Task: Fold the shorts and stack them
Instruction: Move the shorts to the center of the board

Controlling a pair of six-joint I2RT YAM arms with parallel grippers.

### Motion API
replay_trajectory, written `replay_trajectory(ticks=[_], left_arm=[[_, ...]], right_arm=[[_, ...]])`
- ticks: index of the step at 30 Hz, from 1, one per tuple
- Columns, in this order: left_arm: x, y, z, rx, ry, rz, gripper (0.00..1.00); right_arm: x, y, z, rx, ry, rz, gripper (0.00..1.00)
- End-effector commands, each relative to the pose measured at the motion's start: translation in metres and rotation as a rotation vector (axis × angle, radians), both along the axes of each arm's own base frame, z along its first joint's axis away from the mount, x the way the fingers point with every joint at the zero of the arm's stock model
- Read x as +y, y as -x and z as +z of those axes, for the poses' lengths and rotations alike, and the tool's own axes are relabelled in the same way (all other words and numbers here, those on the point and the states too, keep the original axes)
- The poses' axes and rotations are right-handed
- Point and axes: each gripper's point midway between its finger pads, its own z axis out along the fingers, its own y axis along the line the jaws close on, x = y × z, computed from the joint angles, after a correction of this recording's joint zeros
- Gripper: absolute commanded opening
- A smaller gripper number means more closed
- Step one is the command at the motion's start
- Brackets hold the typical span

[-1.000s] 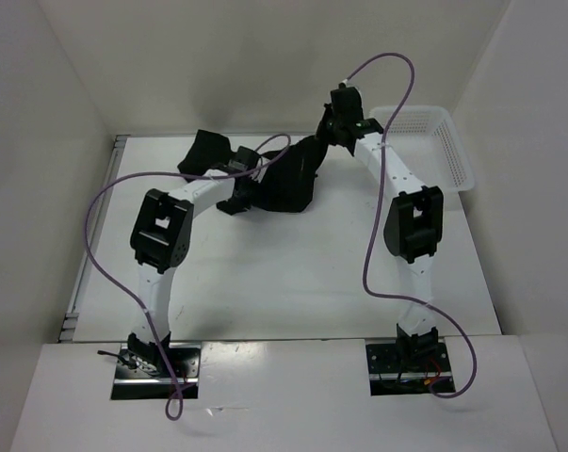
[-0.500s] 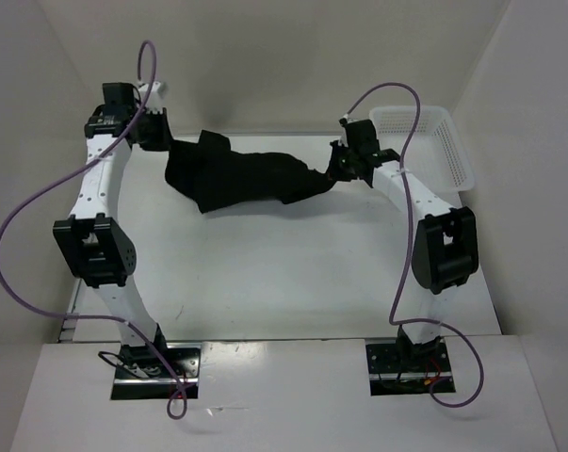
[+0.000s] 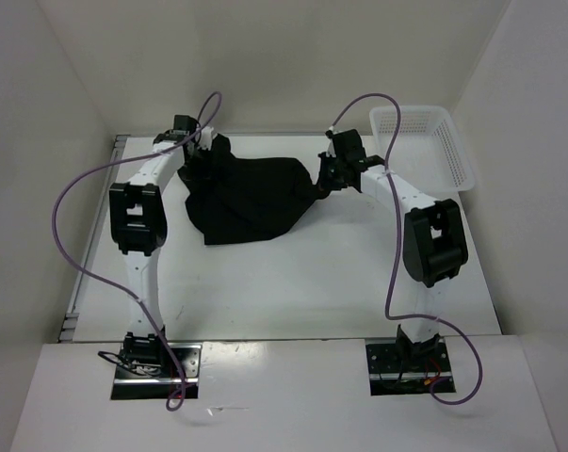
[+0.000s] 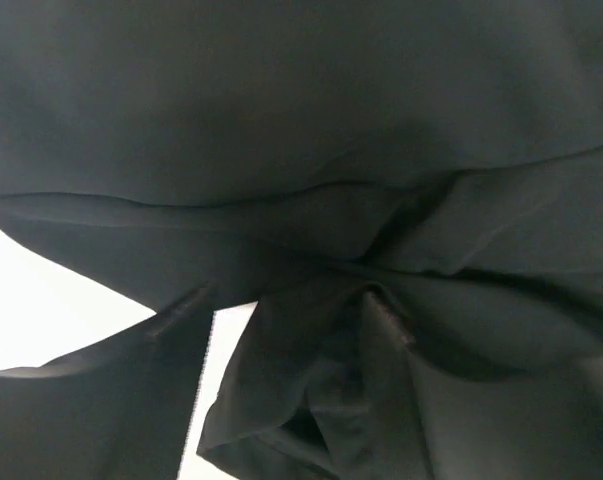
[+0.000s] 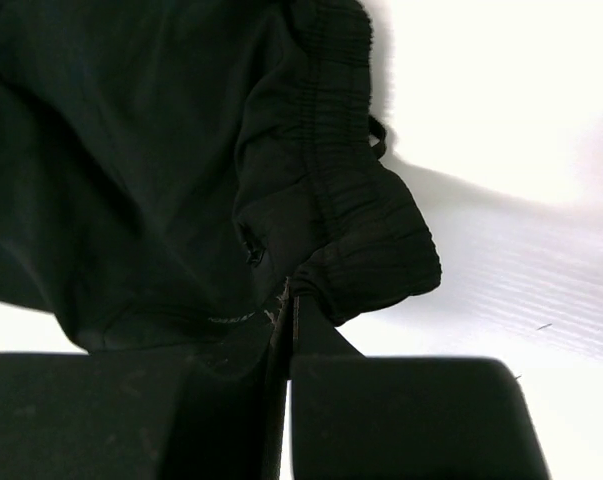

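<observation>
Gripping the black soft fabric shorts (image 3: pixel 251 193)

The shorts sit bunched over the far part of the white counter (image 3: pixel 293 282), between both arms. The right end effector (image 5: pixel 289 300) is clenched on the ribbed waistband (image 5: pixel 351 200). The left end effector (image 3: pixel 191 151) meets the garment's left corner; fabric fills its camera, and its jaws are opening.

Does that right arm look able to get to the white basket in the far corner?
Probably yes. The basket sits close beside the right hand with only bare table between, but that hand is clamped on the shorts, so they would likely drag along.
</observation>
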Motion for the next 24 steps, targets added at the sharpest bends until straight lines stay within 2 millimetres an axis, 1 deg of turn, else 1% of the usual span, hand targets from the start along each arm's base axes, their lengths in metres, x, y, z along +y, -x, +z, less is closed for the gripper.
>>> replay_trajectory(ticks=[1,2,3,4,5,6,7,8,9,11,12,13,14,15,16,17,18,19,20,21,22,23,24], left_arm=[[0.007,-0.020,0.098,-0.237,-0.036,0.025,0.70],[0.008,-0.010,0.107,-0.244,-0.035,0.025,0.72],[0.007,0.009,0.095,-0.202,-0.029,0.018,0.74],[-0.002,0.027,0.120,-0.231,-0.025,0.001,0.74],[-0.006,0.043,0.117,-0.197,-0.001,-0.019,0.74],[-0.016,0.063,0.126,-0.188,0.021,-0.047,0.74],[-0.025,0.097,0.092,-0.063,0.039,-0.076,0.74],[-0.032,0.114,0.082,-0.023,0.080,-0.100,0.74],[-0.037,0.131,0.077,0.007,0.093,-0.117,0.74],[-0.038,0.156,0.048,0.093,0.105,-0.120,0.74],[-0.038,0.158,0.044,0.098,0.105,-0.120,0.74],[-0.038,0.156,0.041,0.098,0.105,-0.120,0.74],[-0.038,0.156,0.041,0.098,0.105,-0.120,0.74],[-0.038,0.156,0.037,0.108,0.104,-0.120,0.72],[-0.038,0.153,0.033,0.110,0.104,-0.119,0.72],[-0.038,0.151,0.030,0.110,0.104,-0.119,0.71],[-0.037,0.149,0.022,0.118,0.096,-0.115,0.69],[-0.037,0.152,0.014,0.143,0.095,-0.114,0.65],[-0.038,0.151,0.009,0.148,0.103,-0.117,0.63],[-0.040,0.153,-0.002,0.184,0.132,-0.119,0.62],[-0.044,0.152,-0.004,0.193,0.154,-0.129,0.61],[-0.044,0.148,-0.008,0.203,0.173,-0.125,0.61],[-0.046,0.149,-0.012,0.214,0.184,-0.129,0.61]], right_arm=[[0.003,-0.028,0.031,-0.132,0.003,-0.020,0.00],[0.002,-0.028,0.031,-0.136,0.010,-0.013,0.00],[0.001,-0.023,0.021,-0.114,0.019,-0.012,0.00],[0.000,-0.021,0.021,-0.112,0.019,-0.012,0.00],[-0.002,-0.016,0.012,-0.090,0.027,-0.011,0.00],[-0.003,-0.013,0.011,-0.087,0.028,-0.011,0.00],[-0.004,-0.011,0.013,-0.090,0.027,-0.011,0.00],[-0.006,-0.006,0.005,-0.072,0.034,-0.011,0.00],[-0.006,-0.004,0.006,-0.072,0.034,-0.011,0.00],[-0.008,0.000,0.005,-0.072,0.042,-0.003,0.00],[-0.009,0.003,-0.001,-0.058,0.047,-0.003,0.00],[-0.010,0.005,0.001,-0.061,0.046,-0.003,0.00],[-0.012,0.010,-0.001,-0.054,0.049,-0.003,0.00],[-0.014,0.012,-0.006,-0.046,0.058,-0.009,0.00],[-0.016,0.014,-0.005,-0.049,0.064,-0.002,0.00],[-0.017,0.018,-0.012,-0.037,0.068,-0.002,0.00],[-0.018,0.021,-0.012,-0.037,0.068,-0.002,0.00],[-0.019,0.024,-0.010,-0.040,0.067,-0.002,0.00],[-0.019,0.025,-0.013,-0.038,0.068,-0.002,0.00],[-0.020,0.028,-0.014,-0.034,0.069,-0.002,0.00],[-0.021,0.030,-0.013,-0.034,0.070,-0.002,0.00],[-0.021,0.030,-0.013,-0.037,0.075,0.005,0.00],[-0.021,0.030,-0.009,-0.046,0.072,0.004,0.00]])
